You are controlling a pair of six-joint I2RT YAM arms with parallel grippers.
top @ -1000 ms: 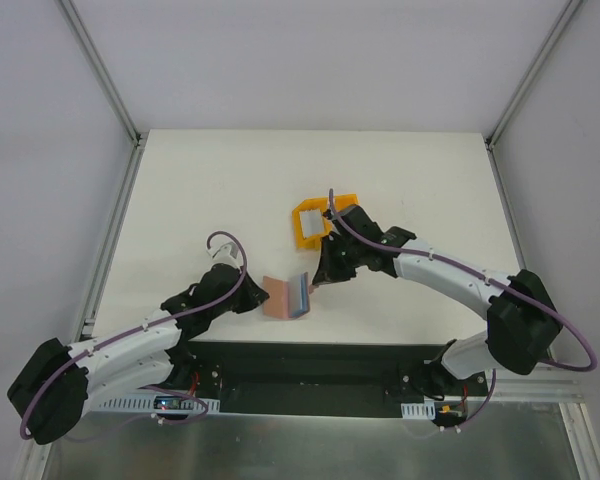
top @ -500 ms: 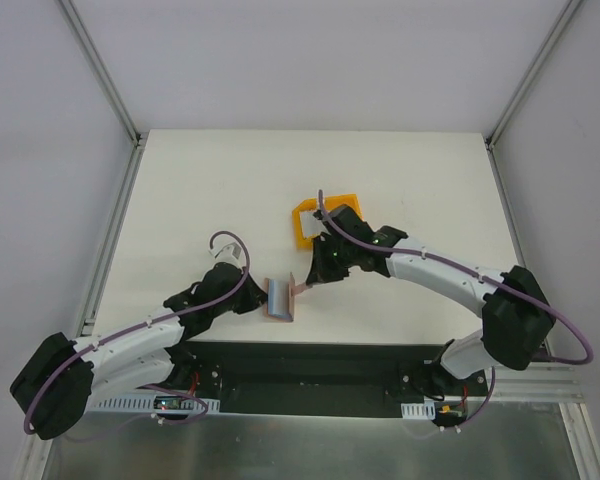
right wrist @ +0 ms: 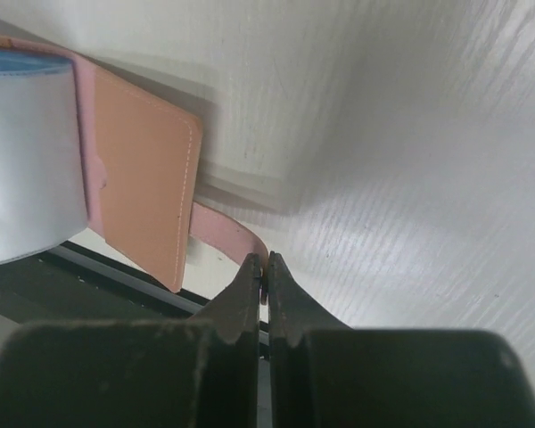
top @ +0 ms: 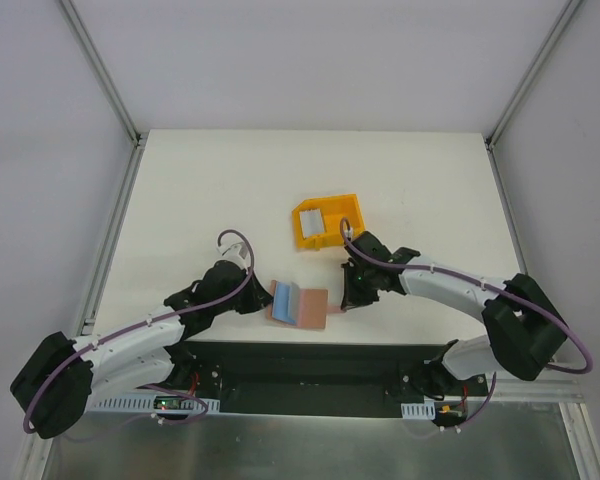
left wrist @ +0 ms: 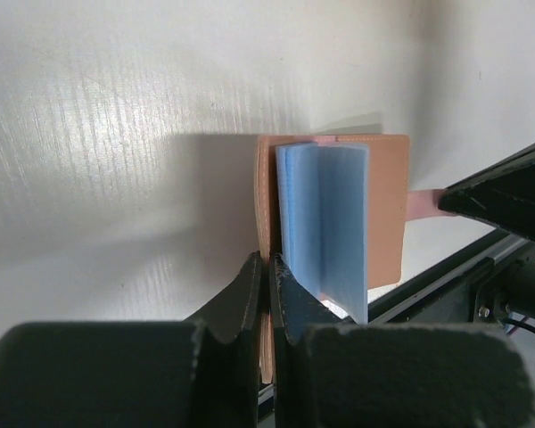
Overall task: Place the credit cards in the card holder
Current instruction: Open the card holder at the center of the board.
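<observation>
Left gripper (left wrist: 267,267) clamps the card holder (left wrist: 388,205) edge; right gripper (right wrist: 266,267) pinches its pink tab (right wrist: 227,234); the holder's inner sleeves stand open just beyond the left.

Yellow plastic bin (top: 348,208) sits on the white surface (top: 210,190), right of centre. Black mounting plate (top: 310,365) runs along the near edge. Metal rails (top: 100,75) frame the enclosure.

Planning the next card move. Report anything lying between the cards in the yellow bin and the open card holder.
Nothing visible lies between the credit cards in the yellow bin and the card holder. Neither gripper is free, though: the left gripper pinches the holder's edge, the right gripper its tab.
</observation>
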